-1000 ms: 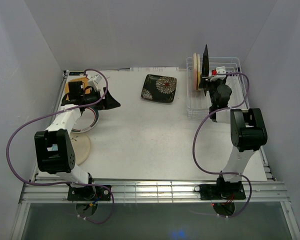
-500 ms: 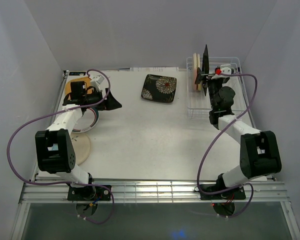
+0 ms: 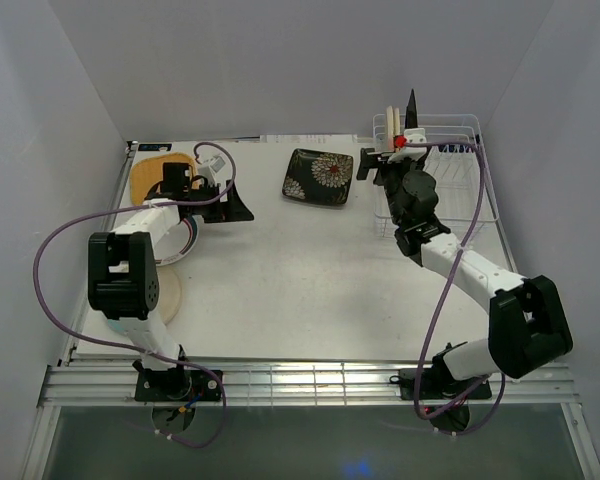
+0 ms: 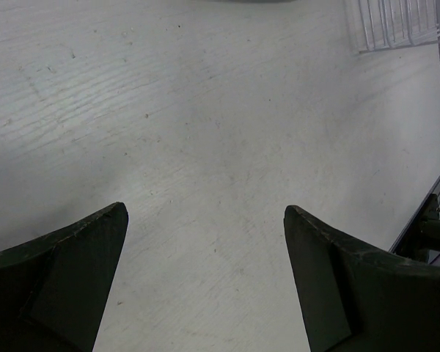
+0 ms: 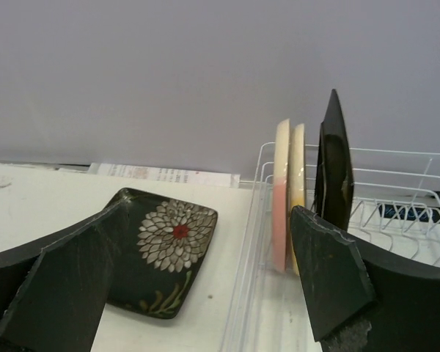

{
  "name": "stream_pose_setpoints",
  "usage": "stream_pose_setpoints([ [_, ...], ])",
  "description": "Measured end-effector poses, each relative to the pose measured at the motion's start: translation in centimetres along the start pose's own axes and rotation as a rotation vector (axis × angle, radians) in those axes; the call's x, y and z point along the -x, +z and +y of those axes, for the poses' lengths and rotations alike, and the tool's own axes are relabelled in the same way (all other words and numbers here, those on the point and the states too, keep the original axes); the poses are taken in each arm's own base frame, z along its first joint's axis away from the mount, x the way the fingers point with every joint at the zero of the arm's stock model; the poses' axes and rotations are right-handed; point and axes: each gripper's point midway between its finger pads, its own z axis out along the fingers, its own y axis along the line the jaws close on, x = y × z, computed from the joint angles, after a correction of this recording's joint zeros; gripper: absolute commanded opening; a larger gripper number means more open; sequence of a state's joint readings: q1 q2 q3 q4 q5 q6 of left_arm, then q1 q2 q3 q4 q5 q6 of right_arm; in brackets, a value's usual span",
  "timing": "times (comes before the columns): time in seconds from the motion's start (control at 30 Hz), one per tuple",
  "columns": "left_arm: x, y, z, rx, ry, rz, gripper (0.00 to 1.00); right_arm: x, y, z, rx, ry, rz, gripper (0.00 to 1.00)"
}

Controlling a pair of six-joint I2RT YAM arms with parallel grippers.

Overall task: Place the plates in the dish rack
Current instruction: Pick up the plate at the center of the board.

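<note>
The white wire dish rack stands at the back right. A pink-cream plate, a yellow-cream plate and a square black plate stand upright in its left end. Another square black floral plate lies flat on the table left of the rack. My right gripper hovers open and empty over the rack's left edge, facing that flat plate. My left gripper is open and empty above bare table. Behind it lies an orange plate.
A round white plate with a dark rim lies under my left forearm, and a cream round plate sits nearer the front left. Papers lie along the back wall. A corner of the rack shows in the left wrist view.
My right gripper has drawn back from the upright black plate and swung left, out past the rack's left edge. My left arm has shifted a little right.
</note>
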State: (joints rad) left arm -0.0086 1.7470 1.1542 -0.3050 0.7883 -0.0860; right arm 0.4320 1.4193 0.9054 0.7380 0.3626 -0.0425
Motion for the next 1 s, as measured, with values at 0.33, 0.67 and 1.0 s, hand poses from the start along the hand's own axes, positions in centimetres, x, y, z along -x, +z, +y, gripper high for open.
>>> stream_pose_setpoints([
  [0.33, 4.0, 3.1, -0.8, 0.024, 0.048, -0.016, 0.98, 0.3, -5.2, 5.8, 0.069, 0.024, 0.086, 0.94],
  [0.67, 7.7, 7.1, 2.0, 0.095, -0.050, -0.070, 0.98, -4.1, -10.9, 6.2, 0.103, 0.153, 0.218, 0.96],
  [1.0, 9.9, 13.7, 4.2, 0.129, -0.149, -0.104, 0.98, -4.3, -13.8, 8.6, 0.174, 0.216, 0.257, 0.95],
])
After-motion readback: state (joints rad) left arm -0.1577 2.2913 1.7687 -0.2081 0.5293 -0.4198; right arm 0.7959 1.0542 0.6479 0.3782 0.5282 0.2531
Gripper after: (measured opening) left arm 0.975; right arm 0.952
